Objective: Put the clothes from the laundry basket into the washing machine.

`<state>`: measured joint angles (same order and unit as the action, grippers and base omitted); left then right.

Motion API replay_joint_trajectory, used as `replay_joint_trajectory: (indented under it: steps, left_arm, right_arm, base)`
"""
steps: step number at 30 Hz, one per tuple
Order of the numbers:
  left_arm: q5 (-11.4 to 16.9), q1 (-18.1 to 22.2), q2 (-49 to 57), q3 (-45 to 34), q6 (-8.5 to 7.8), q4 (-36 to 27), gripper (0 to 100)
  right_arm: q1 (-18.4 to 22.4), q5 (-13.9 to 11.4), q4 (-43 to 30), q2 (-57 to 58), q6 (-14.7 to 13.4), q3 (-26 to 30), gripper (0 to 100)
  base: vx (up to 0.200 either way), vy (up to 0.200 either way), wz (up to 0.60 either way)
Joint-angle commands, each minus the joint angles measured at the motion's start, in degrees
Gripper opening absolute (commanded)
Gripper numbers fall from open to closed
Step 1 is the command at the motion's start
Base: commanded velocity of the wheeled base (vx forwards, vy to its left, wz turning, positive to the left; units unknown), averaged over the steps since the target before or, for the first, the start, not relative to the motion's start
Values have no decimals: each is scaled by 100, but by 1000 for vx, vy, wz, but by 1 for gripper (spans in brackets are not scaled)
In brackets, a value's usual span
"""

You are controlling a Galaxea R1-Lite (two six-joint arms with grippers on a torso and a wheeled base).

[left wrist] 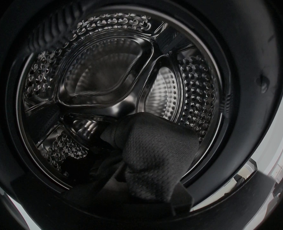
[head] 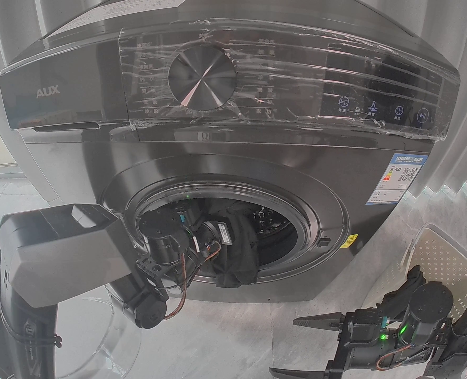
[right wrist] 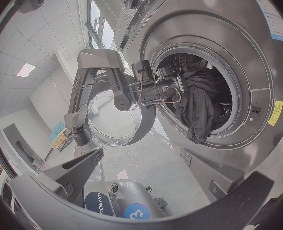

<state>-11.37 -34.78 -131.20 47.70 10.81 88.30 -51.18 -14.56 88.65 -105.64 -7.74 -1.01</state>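
Garment (head: 239, 253): black mesh-knit | draped over round lip | drum (left wrist: 195, 90): dimpled steel

- You're facing a laundry corner: washing machine (head: 275, 159) centre frame, laundry basket (head: 444, 261) lower right.
- Behind it, curtains (head: 462, 132) upper right; grey tiled floor (head: 228, 338) below.

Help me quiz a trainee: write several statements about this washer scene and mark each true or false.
1. The washing machine door is shut. False: the door stands open.
2. A black garment hangs over the lower rim of the drum opening. True.
3. The right gripper holds clothing. False: it is open and empty, near the laundry basket.
4. The left arm is at the drum opening. True.
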Motion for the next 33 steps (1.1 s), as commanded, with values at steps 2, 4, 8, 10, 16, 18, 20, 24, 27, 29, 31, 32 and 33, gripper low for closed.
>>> replay_joint_trajectory:
  steps: [2, 4, 8, 10, 16, 18, 20, 24, 27, 29, 31, 32, 33]
  left_arm:
    - [4, 33, -337, 345, 44, -41, 0]
    - [4, 50, -442, 547, 44, -93, 0]
    - [-5, 94, -741, 995, 52, -295, 0]
    - [-5, 94, -925, 1224, 61, -313, 0]
    - [-5, 138, -1268, 1918, 70, -594, 0]
    - [-5, 156, -1365, 2147, 70, -691, 0]
    - [-5, 191, -1418, 2402, 70, -832, 0]
    - [-5, 191, -1479, 2824, 79, -1051, 0]
    - [-5, 191, -1558, 3078, 79, -1192, 0]
    - [-5, 173, -1602, 3237, 79, -1253, 0]
    - [-14, 164, -1629, 3395, 79, -1315, 0]
    - [-14, 164, -1629, 3465, 88, -1359, 0]
    - [-14, 164, -1629, 3465, 88, -1359, 0]
  right_arm:
    - [11, -3, 3, 0, 1, 101, 100]
    - [2, -3, 3, -9, 1, 101, 100]
    - [-6, -3, 3, -9, 1, 101, 100]
    - [11, -3, 3, 0, 1, 101, 100]
    - [20, -3, 12, 0, 1, 101, 100]
    - [29, -3, 3, 0, 1, 101, 100]
    - [29, -3, 3, 0, 1, 101, 100]
    - [38, -12, 12, 0, 1, 101, 100]
    - [29, -12, 3, 0, 1, 101, 100]
    - [29, -12, 12, 9, 1, 101, 100]
    - [29, -12, 12, 9, 1, 101, 100]
    - [38, -12, 12, 9, 1, 101, 100]
    - [38, -12, 12, 9, 1, 101, 100]
  base:
    - [0, 0, 0]
    - [0, 0, 0]
    - [0, 0, 0]
    - [0, 0, 0]
    - [0, 0, 0]
    - [0, 0, 0]
    - [0, 0, 0]
    - [0, 0, 0]
    - [0, 0, 0]
    - [0, 0, 0]
    - [0, 0, 0]
    - [0, 0, 0]
    - [0, 0, 0]
